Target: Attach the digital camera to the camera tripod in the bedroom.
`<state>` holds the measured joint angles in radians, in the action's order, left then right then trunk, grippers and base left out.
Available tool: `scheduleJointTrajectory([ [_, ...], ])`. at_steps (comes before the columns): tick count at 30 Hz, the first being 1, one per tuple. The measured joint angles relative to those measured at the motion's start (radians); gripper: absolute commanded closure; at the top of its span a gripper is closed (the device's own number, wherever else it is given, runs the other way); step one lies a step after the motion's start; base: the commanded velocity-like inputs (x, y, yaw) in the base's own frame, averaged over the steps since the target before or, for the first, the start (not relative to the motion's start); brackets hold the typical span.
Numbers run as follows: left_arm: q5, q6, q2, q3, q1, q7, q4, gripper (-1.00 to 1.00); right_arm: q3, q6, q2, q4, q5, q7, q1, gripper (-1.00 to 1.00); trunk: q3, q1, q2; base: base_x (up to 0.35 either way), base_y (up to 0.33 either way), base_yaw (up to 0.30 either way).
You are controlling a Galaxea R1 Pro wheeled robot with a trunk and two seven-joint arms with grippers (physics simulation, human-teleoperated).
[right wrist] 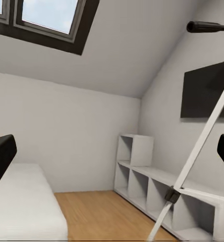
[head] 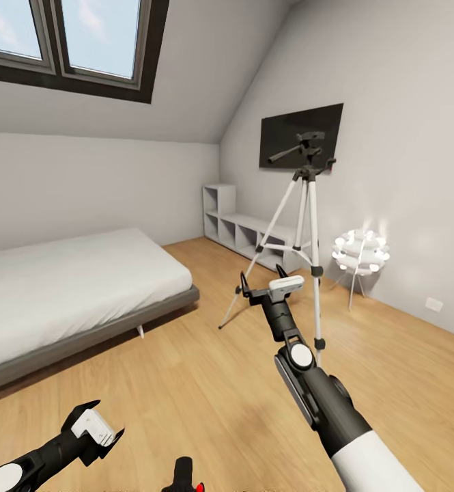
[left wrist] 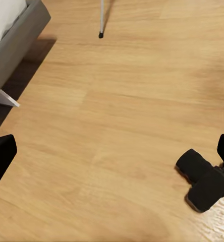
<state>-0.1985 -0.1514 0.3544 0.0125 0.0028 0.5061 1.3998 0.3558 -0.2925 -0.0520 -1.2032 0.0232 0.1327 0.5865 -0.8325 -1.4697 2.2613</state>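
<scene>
Your right gripper [head: 262, 281] is raised toward the camera tripod [head: 307, 225], jaws spread, holding nothing. Your left gripper [head: 104, 418] hangs low, also spread and empty. The digital camera [left wrist: 204, 180] lies on the floor [left wrist: 122, 126] below it.

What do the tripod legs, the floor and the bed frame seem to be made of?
Camera tripod legs: probably metal, thin silver-white tubes with a light sheen; the clamps look like matte black plastic. Floor: light wood or laminate, with visible planks and grain and a satin finish. Bed frame: uniform matte grey, perhaps painted wood or fabric; the render does not settle which.
</scene>
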Motion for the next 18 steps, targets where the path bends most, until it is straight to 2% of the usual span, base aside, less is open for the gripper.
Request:
scheduleJointTrajectory([
  [4, 0.0, 0.0, 0.0, 0.0, 0.0, 0.0, 0.0, -1.0, -0.015, 0.053, 0.001, -0.015, -0.002, -0.014, 0.0, -1.0, -0.013, -0.015, 0.028, 0.0, 0.0, 0.0],
  [9, 0.0, 0.0, 0.0, 0.0, 0.0, 0.0, 0.0, -1.0, -0.022, 0.077, 0.005, -0.018, -0.005, -0.027, -0.006, -1.0, -0.028, -0.035, 0.063, 0.0, 0.0, 0.0],
  [11, 0.0, 0.0, 0.0, 0.0, 0.0, 0.0, 0.0, -1.0, -0.024, 0.083, 0.008, -0.016, -0.005, -0.03, -0.025, -1.0, -0.035, -0.042, 0.077, 0.0, 0.0, 0.0],
  [16, 0.0, 0.0, 0.0, 0.001, 0.0, -0.001, 0.013, -1.0, -0.027, 0.073, 0.015, 0.034, -0.005, -0.034, -0.05, -1.0, -0.05, -0.061, 0.112, 0.0, 0.0, 0.0],
  [18, 0.0, -0.001, 0.0, 0.001, 0.0, -0.003, 0.017, -1.0, -0.027, 0.029, 0.019, 0.052, -0.005, -0.035, -0.056, -1.0, -0.056, -0.069, 0.126, 0.0, 0.0, 0.0],
])
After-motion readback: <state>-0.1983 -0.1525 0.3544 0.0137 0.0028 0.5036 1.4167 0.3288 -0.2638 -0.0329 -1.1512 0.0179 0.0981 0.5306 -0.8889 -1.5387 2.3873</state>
